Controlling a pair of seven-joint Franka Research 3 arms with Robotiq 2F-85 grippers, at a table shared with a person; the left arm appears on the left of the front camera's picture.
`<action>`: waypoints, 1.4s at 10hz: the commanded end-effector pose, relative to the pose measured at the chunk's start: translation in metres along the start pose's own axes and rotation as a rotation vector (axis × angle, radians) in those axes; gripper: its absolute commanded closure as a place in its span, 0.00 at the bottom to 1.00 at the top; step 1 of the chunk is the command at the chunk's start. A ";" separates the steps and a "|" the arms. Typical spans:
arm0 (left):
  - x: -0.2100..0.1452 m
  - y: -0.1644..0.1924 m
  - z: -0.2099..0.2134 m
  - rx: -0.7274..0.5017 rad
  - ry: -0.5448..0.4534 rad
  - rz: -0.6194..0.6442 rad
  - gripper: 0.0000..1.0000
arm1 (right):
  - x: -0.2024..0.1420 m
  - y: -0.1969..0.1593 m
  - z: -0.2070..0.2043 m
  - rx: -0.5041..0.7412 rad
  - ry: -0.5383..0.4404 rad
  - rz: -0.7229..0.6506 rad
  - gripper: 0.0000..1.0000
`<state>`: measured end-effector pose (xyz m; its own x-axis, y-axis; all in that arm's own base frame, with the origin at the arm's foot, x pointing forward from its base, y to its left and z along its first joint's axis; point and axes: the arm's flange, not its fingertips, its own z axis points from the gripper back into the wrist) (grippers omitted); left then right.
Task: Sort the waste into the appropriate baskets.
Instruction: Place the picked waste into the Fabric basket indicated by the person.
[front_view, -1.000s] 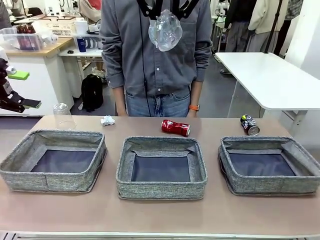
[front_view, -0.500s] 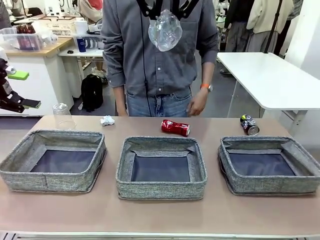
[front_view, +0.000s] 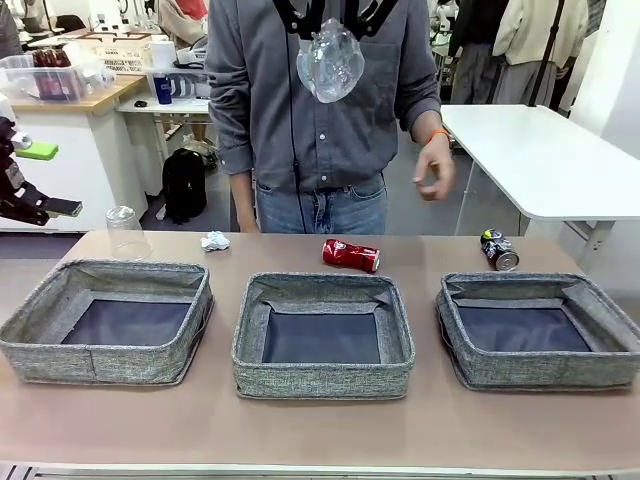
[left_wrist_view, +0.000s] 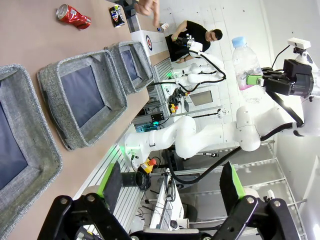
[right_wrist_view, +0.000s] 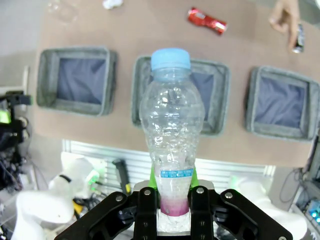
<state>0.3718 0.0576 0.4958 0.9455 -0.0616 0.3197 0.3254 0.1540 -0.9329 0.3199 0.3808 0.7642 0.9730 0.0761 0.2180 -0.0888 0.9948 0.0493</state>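
Note:
My right gripper (right_wrist_view: 172, 197) is shut on the base of a clear plastic bottle (right_wrist_view: 170, 130) with a blue cap, held high above the table; in the front view the bottle (front_view: 330, 62) hangs in front of the person's chest. Three grey baskets (front_view: 110, 355) (front_view: 322, 380) (front_view: 540, 372) stand in a row. Behind them on the table lie a red can (front_view: 351, 255), a dark can (front_view: 499, 250), crumpled paper (front_view: 214, 240) and a clear cup (front_view: 125, 232). My left gripper (front_view: 45, 180) hovers open and empty off the table's left end.
A person stands at the far side, one hand (front_view: 435, 180) raised above the table's right part, near the dark can (right_wrist_view: 298, 40) in the right wrist view. A white table (front_view: 540, 160) stands behind on the right.
The person's hand has risen from hip height and swung right, out over the dark can's side. Both arms and the bottle have stayed still.

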 end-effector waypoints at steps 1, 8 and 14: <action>0.001 -0.003 0.000 -0.006 -0.010 -0.009 0.00 | -0.004 -0.005 -0.001 0.003 0.007 0.007 0.78; 0.001 -0.003 0.000 -0.006 -0.010 -0.009 0.00 | -0.004 -0.005 -0.001 0.003 0.007 0.007 0.78; 0.001 -0.003 0.000 -0.006 -0.010 -0.009 0.00 | -0.004 -0.082 -0.060 0.045 -0.005 0.030 0.78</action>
<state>0.3719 0.0578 0.4958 0.9455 -0.0612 0.3197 0.3254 0.1541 -0.9329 0.3410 0.3509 0.7440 0.9746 0.0871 0.2062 -0.1016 0.9930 0.0607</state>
